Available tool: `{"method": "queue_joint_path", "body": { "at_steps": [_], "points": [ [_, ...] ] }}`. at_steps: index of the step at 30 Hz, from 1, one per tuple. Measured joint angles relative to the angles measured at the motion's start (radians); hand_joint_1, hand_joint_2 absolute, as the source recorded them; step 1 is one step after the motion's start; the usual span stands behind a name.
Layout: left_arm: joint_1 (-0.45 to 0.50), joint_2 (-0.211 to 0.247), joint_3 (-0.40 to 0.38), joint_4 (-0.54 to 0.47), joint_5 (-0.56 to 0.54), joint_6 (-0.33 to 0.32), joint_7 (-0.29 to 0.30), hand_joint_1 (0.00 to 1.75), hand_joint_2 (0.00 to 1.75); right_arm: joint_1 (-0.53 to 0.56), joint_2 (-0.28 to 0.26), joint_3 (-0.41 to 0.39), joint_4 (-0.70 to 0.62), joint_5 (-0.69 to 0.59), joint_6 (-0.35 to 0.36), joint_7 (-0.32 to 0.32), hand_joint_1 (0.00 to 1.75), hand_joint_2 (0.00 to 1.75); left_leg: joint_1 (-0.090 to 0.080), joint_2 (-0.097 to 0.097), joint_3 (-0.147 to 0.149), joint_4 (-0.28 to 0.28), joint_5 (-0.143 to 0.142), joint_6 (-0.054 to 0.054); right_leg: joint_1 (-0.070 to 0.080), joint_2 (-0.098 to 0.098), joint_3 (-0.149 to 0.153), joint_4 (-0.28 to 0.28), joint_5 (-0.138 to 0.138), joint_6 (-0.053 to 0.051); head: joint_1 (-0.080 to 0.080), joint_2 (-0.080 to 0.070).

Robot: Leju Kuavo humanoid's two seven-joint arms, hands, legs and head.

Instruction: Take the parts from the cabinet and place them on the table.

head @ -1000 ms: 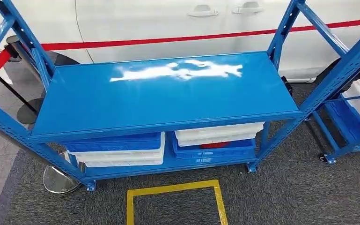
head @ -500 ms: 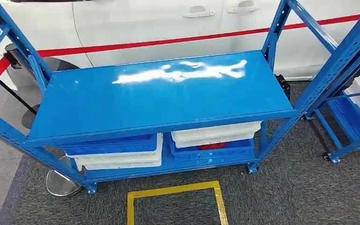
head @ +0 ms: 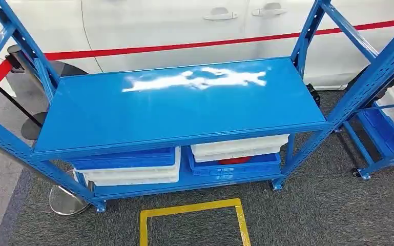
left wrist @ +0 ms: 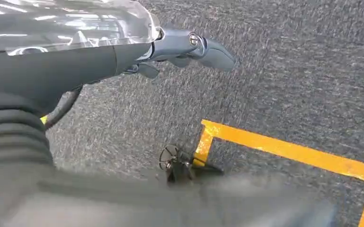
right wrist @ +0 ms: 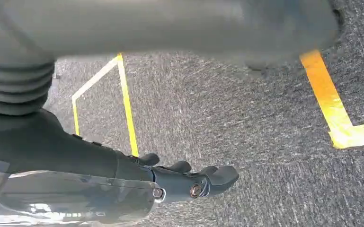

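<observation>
You are facing a blue rack whose bare top shelf fills the middle of the frame. Under it, blue and white crates sit stacked on the lower shelf, with something red between the right-hand ones; no parts are discernible. A white car and red barrier tape stand behind. Your left hand and right hand hang over grey carpet with yellow floor tape, fingers loosely extended, holding nothing.

Glossy blue metal rack (glare-streaked), rough carpet
</observation>
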Motion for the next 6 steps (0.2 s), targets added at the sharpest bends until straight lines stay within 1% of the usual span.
{"method": "queue_joint_path", "body": {
  "at_steps": [6],
  "points": [
    [0.019,0.009,-0.126,-0.01,0.097,-0.024,0.041,0.0,1.75,0.008,-0.008,0.074,-0.013,-0.081,0.018,0.0,0.0,1.75,-0.001,0.0,0.0,0.001,-0.001,0.002,-0.003,0.0,0.0,-0.001,0.0,0.001,0.0,0.0]
  ]
}}
